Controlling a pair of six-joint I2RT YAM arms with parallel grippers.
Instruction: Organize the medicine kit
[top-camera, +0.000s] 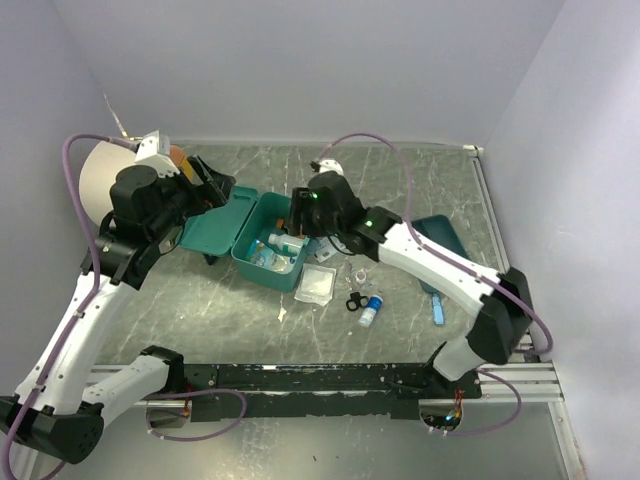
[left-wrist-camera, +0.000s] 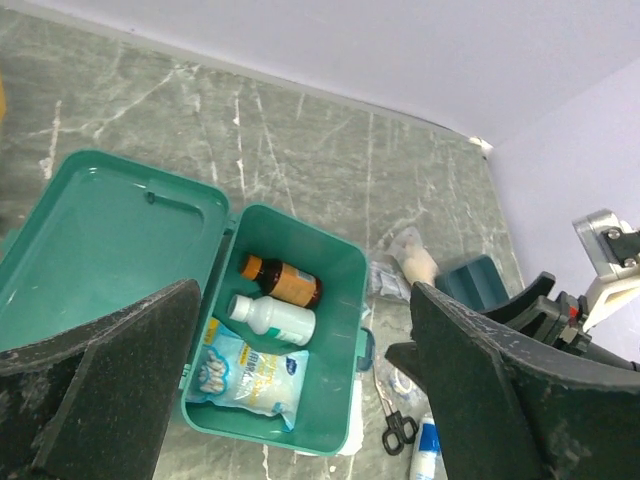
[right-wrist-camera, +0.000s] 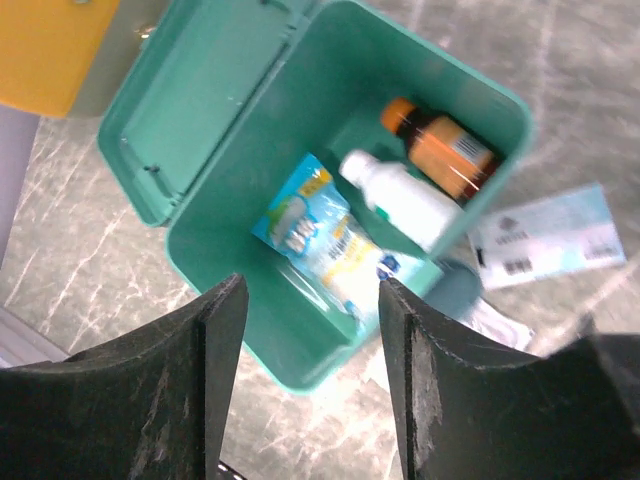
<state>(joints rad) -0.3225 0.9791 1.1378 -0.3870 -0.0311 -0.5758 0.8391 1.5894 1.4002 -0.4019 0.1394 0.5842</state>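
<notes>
From above, my right wrist covers the far right corner of the medicine kit (top-camera: 215, 232), and its contents are a jumble from there. My wrist views sort them out: a brown bottle (left-wrist-camera: 283, 281), a white bottle (left-wrist-camera: 272, 318) and a blue-and-white packet (left-wrist-camera: 245, 370), whose print I cannot read. My right wrist picture is blurred. My right arm cuts off part of the dark teal tray (top-camera: 440, 235), and my left arm hides part of the cream cylinder (top-camera: 95, 180).

The kit sits mid-table (top-camera: 420, 180), lid swung open to the left.

My left gripper (left-wrist-camera: 305, 300) is spread wide above the lid and box, grasping nothing. My right gripper (right-wrist-camera: 310, 290) hangs over the open box, fingers parted with clear space between them, touching nothing. Scissors (left-wrist-camera: 398, 430) lie just right of the kit.
</notes>
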